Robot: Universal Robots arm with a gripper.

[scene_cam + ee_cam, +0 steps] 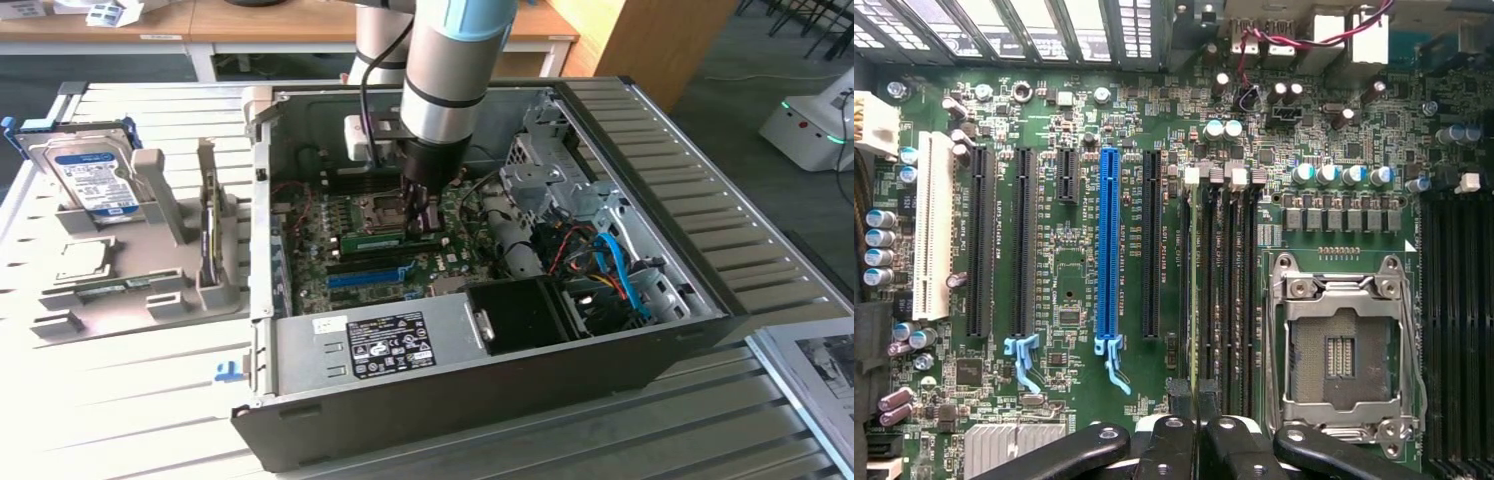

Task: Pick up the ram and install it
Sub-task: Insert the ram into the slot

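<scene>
Clamping ram (374,241) inside case (441,395): claw (1199,428)

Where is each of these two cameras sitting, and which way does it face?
Exterior view: off the arm, raised, looking down into the open computer case on a slatted table; the arm and the tool, shut on the ram, show.
Wrist view: on the wrist, looking straight down at the motherboard; the tool's black fingers show.
Shared: the ram, the blue slot, the CPU socket.
</scene>
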